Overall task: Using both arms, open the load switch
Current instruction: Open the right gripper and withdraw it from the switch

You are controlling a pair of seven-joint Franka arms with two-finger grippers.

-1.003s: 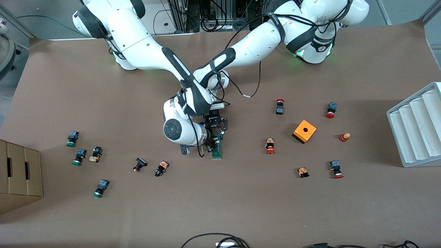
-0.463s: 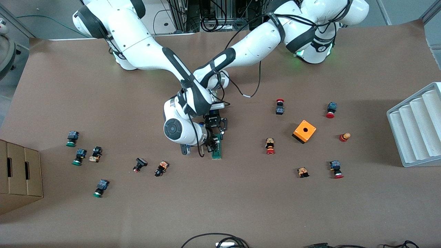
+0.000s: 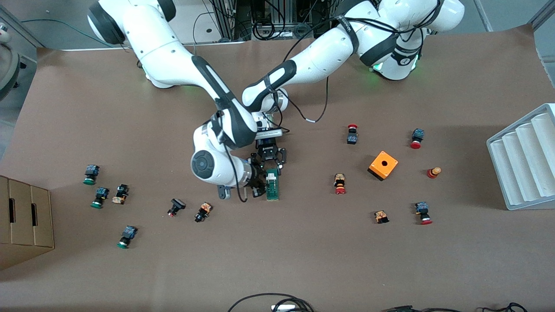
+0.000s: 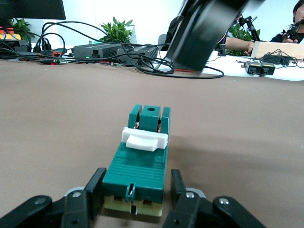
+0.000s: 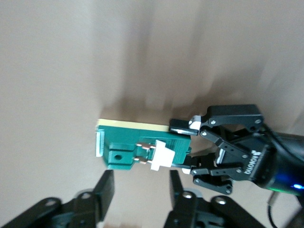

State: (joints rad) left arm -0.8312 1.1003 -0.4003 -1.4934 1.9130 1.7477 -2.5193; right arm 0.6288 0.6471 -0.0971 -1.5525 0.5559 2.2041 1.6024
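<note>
The dark-green load switch lies flat near the middle of the table, its white tab across its top. My left gripper is low over the switch's end, fingers on both sides with a thin gap showing on one side, so it stands slightly open. In the right wrist view the left gripper brackets that same end of the load switch. My right gripper is open above the switch, toward the right arm's end of the table, with nothing between its fingers; the front view shows the right gripper close alongside.
Small red- and green-capped push buttons lie scattered toward both ends of the table. An orange cube box stands toward the left arm's end, with a grey ridged rack at that edge. A cardboard box sits at the right arm's end.
My right gripper has opened and drawn up and sideways off the switch toward the right arm's end. The left gripper's fingers have loosened a little. The switch has stayed in place.
</note>
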